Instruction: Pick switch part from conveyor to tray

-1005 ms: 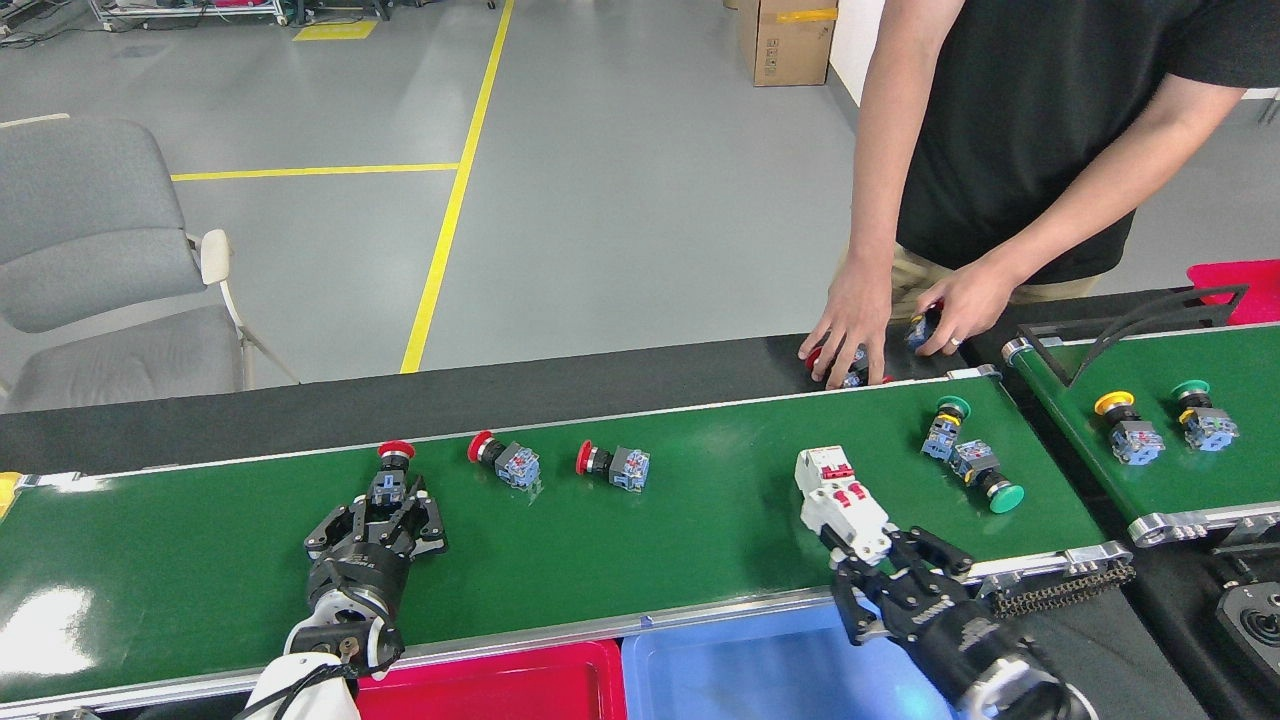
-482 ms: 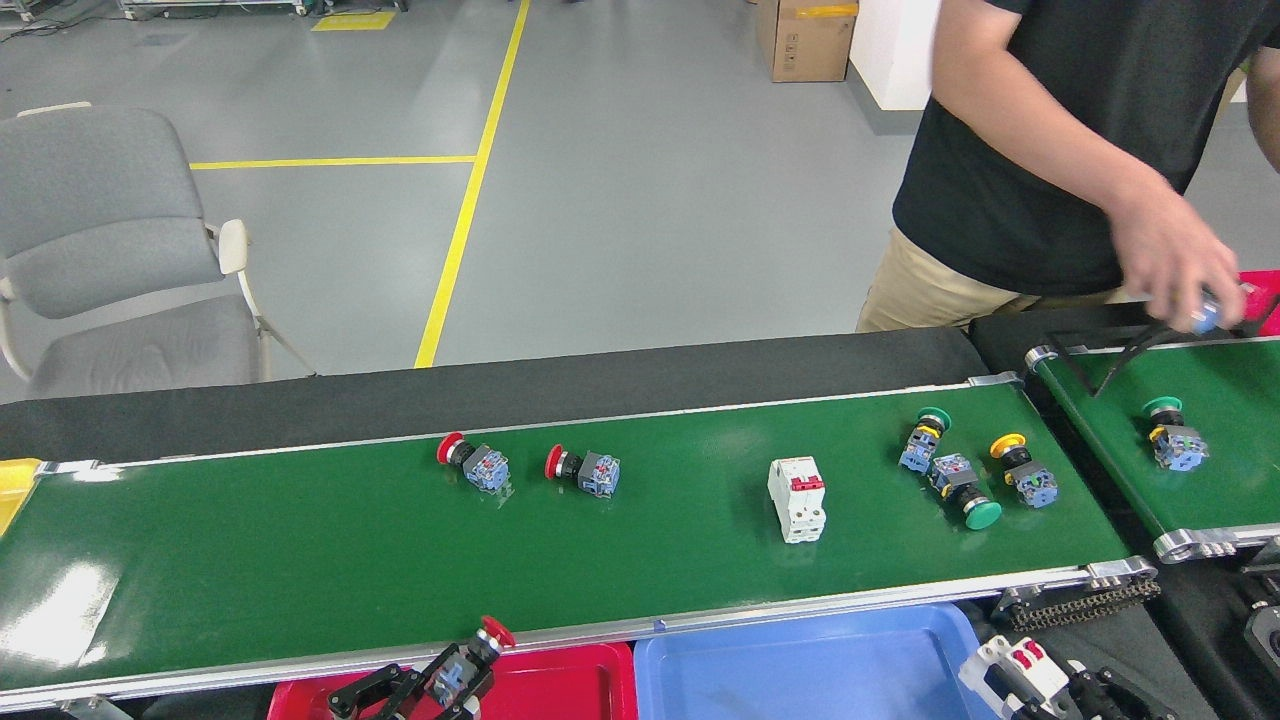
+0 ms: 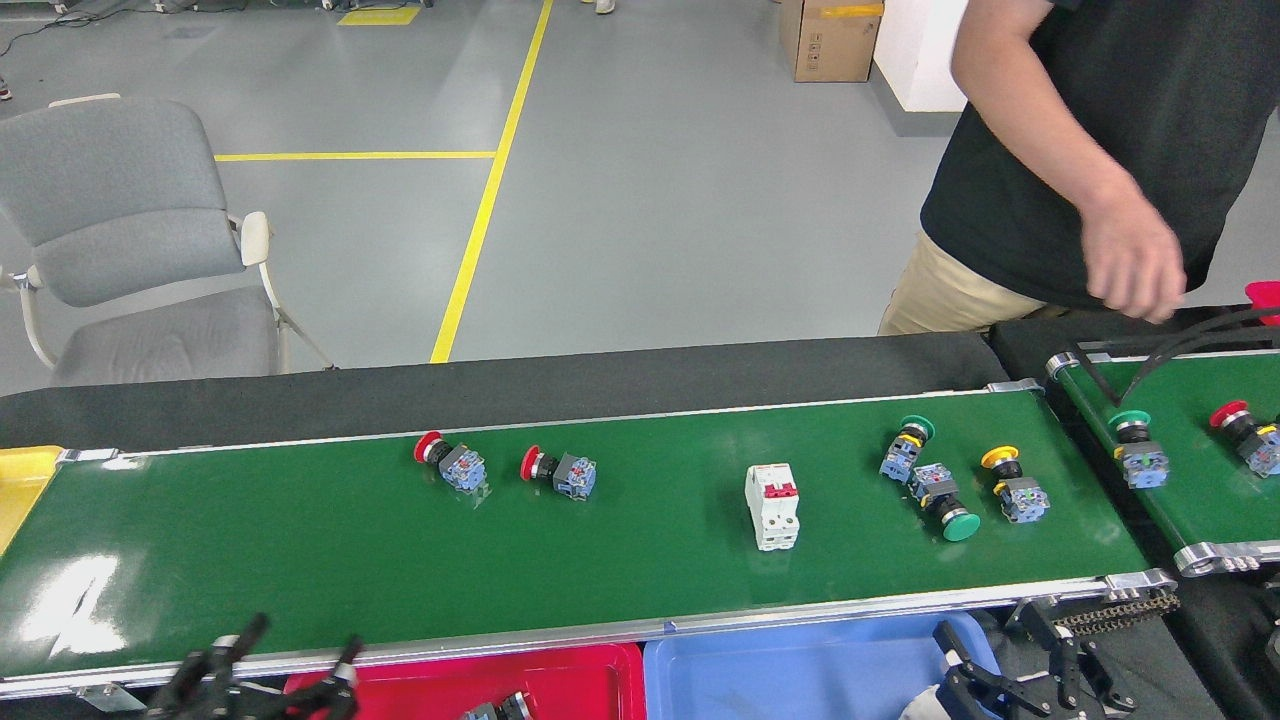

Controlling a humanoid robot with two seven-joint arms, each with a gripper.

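The conveyor [image 3: 300,545] runs across the middle and carries several switch parts. Two red-button switches [image 3: 450,463] [image 3: 558,471] lie left of centre. A white breaker [image 3: 772,505] stands in the middle. Two green-button parts [image 3: 905,447] [image 3: 941,501] and a yellow-button one [image 3: 1012,486] lie at the right. Below the belt's near rail sit a red tray [image 3: 570,672] and a blue tray [image 3: 800,668]. One switch part [image 3: 497,710] lies in the red tray at the frame's bottom. My left gripper [image 3: 300,652] is open and empty beside the red tray. My right gripper [image 3: 1000,655] is open at the blue tray's right end.
A shorter green belt [image 3: 1180,500] at the right holds a green-button part [image 3: 1135,452] and a red-button part [image 3: 1245,432]. A person's hand [image 3: 1130,265] hangs above its far end. A yellow bin [image 3: 20,490] is at the left and a grey chair [image 3: 130,260] behind.
Both grippers have opened. The red-button switch has left my left gripper and the white breaker my right one. Parts on the belt drifted left. The person's hand pulled back.
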